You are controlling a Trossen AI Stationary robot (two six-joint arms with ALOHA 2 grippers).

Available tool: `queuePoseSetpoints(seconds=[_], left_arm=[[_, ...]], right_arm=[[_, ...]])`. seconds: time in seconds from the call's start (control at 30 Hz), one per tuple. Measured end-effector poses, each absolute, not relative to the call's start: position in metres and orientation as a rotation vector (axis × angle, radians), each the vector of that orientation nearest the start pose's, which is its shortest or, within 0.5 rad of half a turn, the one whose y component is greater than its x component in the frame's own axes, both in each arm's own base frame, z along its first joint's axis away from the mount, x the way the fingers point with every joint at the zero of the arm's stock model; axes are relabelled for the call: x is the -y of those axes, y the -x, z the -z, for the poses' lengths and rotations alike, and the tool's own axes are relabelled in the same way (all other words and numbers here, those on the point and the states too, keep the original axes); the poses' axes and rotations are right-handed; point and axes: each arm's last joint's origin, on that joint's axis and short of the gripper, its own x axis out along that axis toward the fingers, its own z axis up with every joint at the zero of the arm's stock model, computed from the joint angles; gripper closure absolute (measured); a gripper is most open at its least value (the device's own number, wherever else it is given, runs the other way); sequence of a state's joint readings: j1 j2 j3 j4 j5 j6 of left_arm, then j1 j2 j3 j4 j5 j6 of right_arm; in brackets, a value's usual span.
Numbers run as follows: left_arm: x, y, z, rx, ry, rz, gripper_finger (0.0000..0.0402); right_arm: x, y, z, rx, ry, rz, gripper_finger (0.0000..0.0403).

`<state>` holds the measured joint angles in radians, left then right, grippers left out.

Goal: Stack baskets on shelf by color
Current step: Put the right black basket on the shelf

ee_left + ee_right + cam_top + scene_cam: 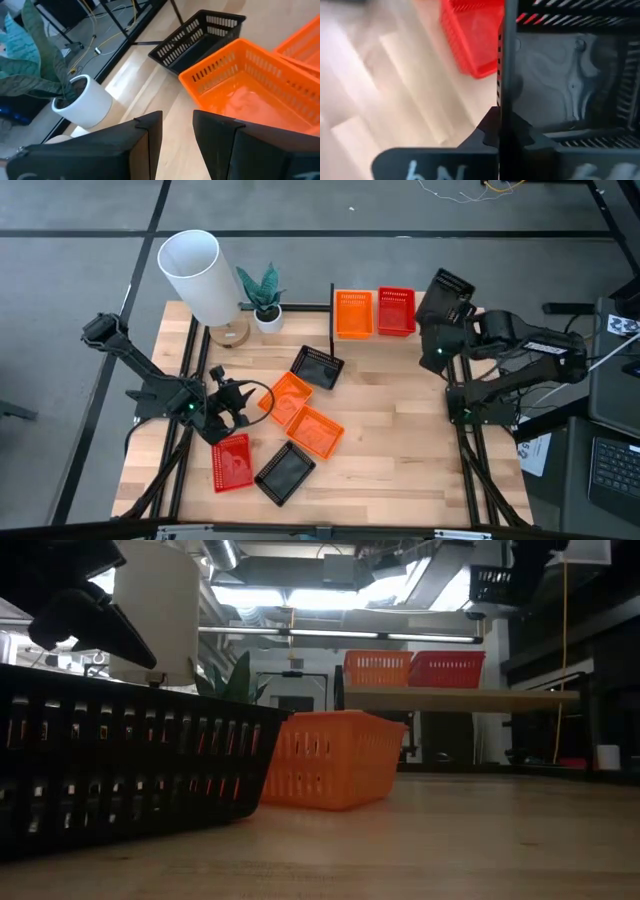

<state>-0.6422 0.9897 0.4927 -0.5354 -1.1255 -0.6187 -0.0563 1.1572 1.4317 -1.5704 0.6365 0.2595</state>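
A black basket point(447, 297) is held aloft by the right end effector point(437, 340), above the right part of the shelf point(395, 100) at the worktop's far edge. In the right wrist view the fingers are seen closed together on the basket's thin wall point(502, 65), with the solid floor spread to one side. Two baskets are already set side by side on the shelf – an orange basket point(352, 313) toward the middle and a red basket point(396, 311) to its right. The carried basket lies just beside the red one, on the side away from the orange one, so the bare end of the plank is judged to be its likely place. The coming move turns on that relation: the basket has to be lowered beside the red one rather than onto it, its long axis matched to those of the two already placed, which run from the far edge toward the near edge.

The left end effector point(232, 402) hovers near the worktop's left edge with its fingers point(145, 145) apart and nothing between them. Just ahead of it lies a loose orange basket point(250, 90), with another black basket point(200, 37) beyond – the left arm is plainly nearer to these. More baskets are scattered toward the near edge: a red one point(231, 461), a black one point(285, 473) and a second loose orange one point(316, 431)
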Motion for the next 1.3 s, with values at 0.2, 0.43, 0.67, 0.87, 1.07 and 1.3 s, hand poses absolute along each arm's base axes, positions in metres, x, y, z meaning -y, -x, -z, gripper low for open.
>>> queuePoseSetpoints(seconds=[0.2, 0.43, 0.67, 0.87, 1.07, 1.3], left_arm=[[0.070, -0.146, -0.191, -0.488, -0.212, -0.637, 0.0299], [0.070, -0.146, -0.191, -0.495, -0.209, -0.630, 0.0299], [0.070, -0.146, -0.191, -0.496, -0.209, -0.629, 0.0299], [0.070, -0.146, -0.191, -0.496, -0.210, -0.629, 0.0299], [0.070, -0.146, -0.191, -0.496, -0.209, -0.629, 0.0299], [0.070, -0.146, -0.191, -0.497, -0.209, -0.629, 0.0299]], right_arm=[[0.047, -0.154, -0.362, -1.304, 0.064, 0.758, 0.0403], [0.062, -0.147, -0.313, -1.570, 0.193, 0.729, 0.0403], [0.069, -0.148, -0.283, -1.661, 0.273, 0.545, 0.0403], [0.080, -0.144, -0.282, -1.682, 0.286, 0.562, 0.0403], [0.086, -0.142, -0.282, -1.702, 0.317, 0.528, 0.0395], [0.087, -0.142, -0.282, -1.697, 0.318, 0.539, 0.0356]])
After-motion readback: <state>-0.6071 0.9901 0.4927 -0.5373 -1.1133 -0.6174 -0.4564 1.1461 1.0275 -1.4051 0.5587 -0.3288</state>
